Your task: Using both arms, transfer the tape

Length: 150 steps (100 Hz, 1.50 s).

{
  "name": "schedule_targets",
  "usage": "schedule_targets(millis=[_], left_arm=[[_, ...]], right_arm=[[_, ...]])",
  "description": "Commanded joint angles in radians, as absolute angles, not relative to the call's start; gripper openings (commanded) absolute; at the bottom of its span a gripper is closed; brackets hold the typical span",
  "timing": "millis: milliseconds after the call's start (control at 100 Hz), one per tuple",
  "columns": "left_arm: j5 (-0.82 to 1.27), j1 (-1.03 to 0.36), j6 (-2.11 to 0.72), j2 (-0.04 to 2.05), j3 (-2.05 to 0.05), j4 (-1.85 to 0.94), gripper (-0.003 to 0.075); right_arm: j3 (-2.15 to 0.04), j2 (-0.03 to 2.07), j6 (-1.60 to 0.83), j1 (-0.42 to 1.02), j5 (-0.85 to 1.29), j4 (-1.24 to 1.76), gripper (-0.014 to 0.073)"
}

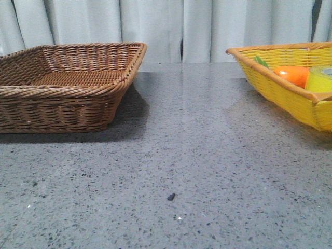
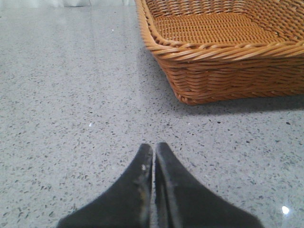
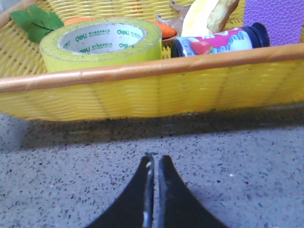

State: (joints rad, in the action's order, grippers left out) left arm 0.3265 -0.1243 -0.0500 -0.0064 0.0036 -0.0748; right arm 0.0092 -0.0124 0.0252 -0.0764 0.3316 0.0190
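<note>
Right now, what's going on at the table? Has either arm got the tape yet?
Neither has. The tape lies flat in the yellow basket, next to a carrot and a small bottle. The right gripper sits shut over the table just outside that basket. The left gripper is shut too, near the brown wicker basket, which looks empty.

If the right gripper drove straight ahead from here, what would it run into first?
Most likely the outer wall of the yellow basket. The right gripper sits low, below the rim, so the tape lies behind that wall.

tape [image 3: 102, 42] in yellow basket [image 3: 142, 92], end effector [image 3: 153, 164] seemingly closed
</note>
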Motion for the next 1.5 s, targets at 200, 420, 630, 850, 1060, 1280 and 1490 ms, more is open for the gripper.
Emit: schedule_targets(millis=[200, 420, 630, 850, 1060, 1280, 1490], left_arm=[[0.265, -0.122, -0.04, -0.036, 0.012, -0.085, -0.002], [0.245, -0.122, -0.04, -0.036, 0.012, -0.085, -0.002], [0.183, -0.122, -0.04, -0.036, 0.012, -0.085, -0.002], [0.183, -0.122, -0.04, -0.036, 0.012, -0.085, -0.002], [0.183, -0.122, -0.04, -0.036, 0.012, -0.085, -0.002], [0.169, -0.122, -0.04, -0.036, 0.012, -0.085, -0.002], [0.133, -0.122, -0.04, -0.036, 0.012, -0.085, -0.002]], right_arm=[[0.032, -0.03, 0.016, -0.081, 0.313, 0.013, -0.0074], [0.032, -0.03, 0.016, -0.081, 0.313, 0.013, -0.0074], [0.032, -0.03, 0.016, -0.081, 0.313, 0.013, -0.0074], [0.032, -0.03, 0.016, -0.081, 0.311, 0.013, -0.0074], [0.032, -0.03, 0.016, -0.081, 0.309, 0.013, -0.0074], [0.032, -0.03, 0.016, -0.081, 0.298, 0.013, -0.0074], [0.032, -0.03, 0.016, -0.081, 0.291, 0.013, -0.0074]])
